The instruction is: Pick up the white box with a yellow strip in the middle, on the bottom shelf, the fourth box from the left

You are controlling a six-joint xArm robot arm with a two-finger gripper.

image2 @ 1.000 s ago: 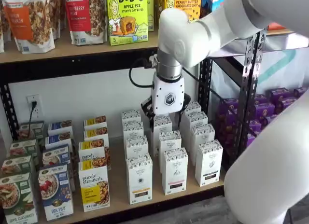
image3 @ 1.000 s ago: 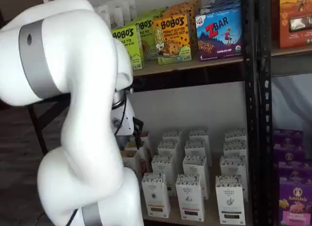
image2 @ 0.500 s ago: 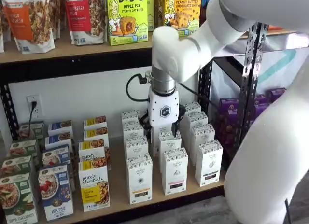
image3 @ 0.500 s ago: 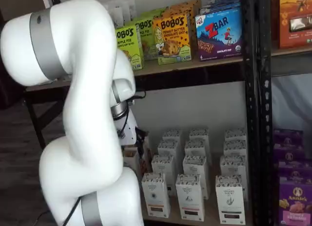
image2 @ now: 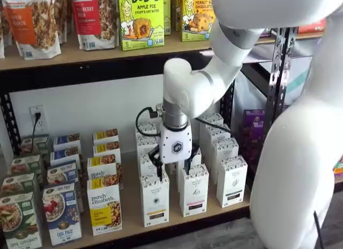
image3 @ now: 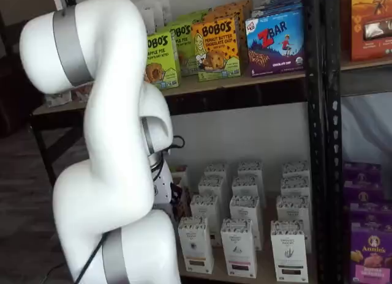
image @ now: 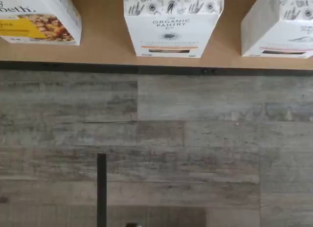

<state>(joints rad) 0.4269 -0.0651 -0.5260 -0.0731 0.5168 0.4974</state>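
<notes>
The white box (image2: 155, 198), with its thin yellow-orange strip, stands at the front of the bottom shelf (image2: 130, 207). It also shows in a shelf view (image3: 196, 244). In the wrist view the white box (image: 173, 25) faces the camera from the shelf's front edge (image: 107, 48). My gripper (image2: 172, 166) hangs in front of the shelf and the box, over the floor. Its two black fingers stand apart and hold nothing. In a shelf view my own arm hides most of the gripper (image3: 174, 197).
A "purely elizabeth" box (image2: 103, 206) stands to the left of the white box and a like white carton (image2: 194, 190) to its right. More white cartons fill the rows behind. The upper shelf (image2: 80, 56) runs close overhead. A black rack post (image2: 277, 93) stands at the right.
My gripper has come down. No box has moved.
</notes>
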